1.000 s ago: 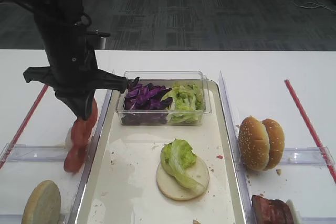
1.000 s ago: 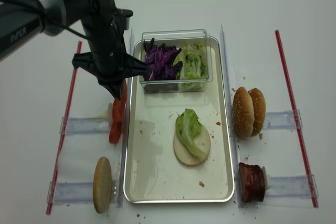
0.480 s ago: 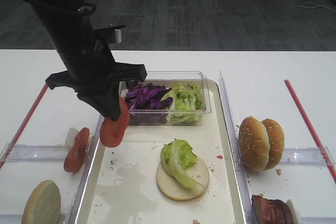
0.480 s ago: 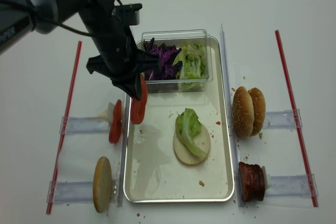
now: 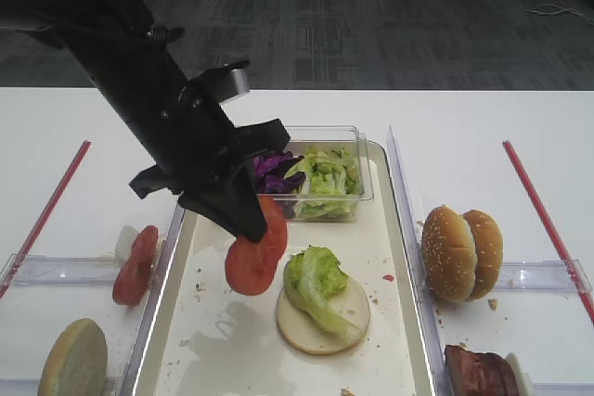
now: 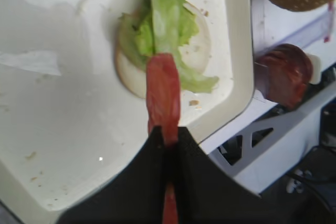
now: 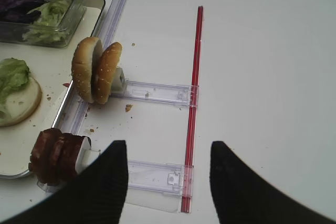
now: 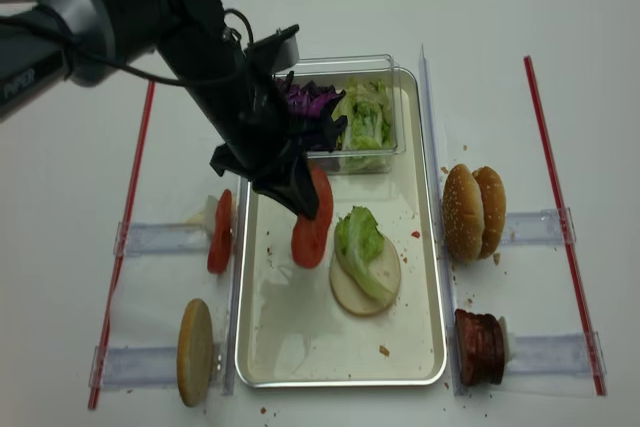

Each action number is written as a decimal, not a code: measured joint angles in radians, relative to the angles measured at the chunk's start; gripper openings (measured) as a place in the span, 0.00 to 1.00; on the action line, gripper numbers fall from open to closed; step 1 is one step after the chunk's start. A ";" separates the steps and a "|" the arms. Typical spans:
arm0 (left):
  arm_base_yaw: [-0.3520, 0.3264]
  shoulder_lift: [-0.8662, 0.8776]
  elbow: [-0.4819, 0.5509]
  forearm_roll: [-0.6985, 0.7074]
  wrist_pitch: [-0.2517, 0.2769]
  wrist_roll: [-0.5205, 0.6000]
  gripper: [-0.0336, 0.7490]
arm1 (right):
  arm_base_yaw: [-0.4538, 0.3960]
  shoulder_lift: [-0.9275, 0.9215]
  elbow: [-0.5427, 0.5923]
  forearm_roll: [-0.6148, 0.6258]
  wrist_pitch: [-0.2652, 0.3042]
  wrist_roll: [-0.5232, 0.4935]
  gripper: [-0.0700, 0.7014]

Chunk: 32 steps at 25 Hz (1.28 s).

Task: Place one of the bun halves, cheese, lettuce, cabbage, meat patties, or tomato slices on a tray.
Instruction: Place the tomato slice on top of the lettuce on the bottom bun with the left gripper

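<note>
My left black fingers (image 8: 300,209) pinch thin round red tomato slice (image 8: 311,228), hanging above long pale cream metal-rimmed tray (image 8: 290,337), just beside flat bun half (image 8: 372,290) topped with ruffled green lettuce leaf (image 8: 358,239). Second tomato slice (image 8: 221,232) upright in clear rack on white bench (image 8: 60,247). My right black fingers (image 7: 168,182) spread, holding nothing.

Shiny metal-rimmed tray (image 8: 440,347), clear glossy plastic box (image 8: 385,67), seemingly matt white table (image 8: 520,47).
</note>
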 joint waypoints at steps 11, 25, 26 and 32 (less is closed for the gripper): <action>-0.016 0.085 0.087 -0.301 -0.039 0.259 0.08 | 0.000 0.000 0.000 0.000 0.000 0.000 0.61; -0.036 0.194 0.087 -0.391 -0.115 0.327 0.08 | 0.000 0.000 0.000 0.000 0.000 0.000 0.61; -0.036 0.201 0.087 -0.391 -0.115 0.327 0.08 | 0.000 0.000 0.000 0.000 0.000 0.000 0.61; -0.036 0.217 0.087 -0.398 -0.123 0.329 0.08 | 0.000 0.000 0.000 0.000 0.000 0.000 0.61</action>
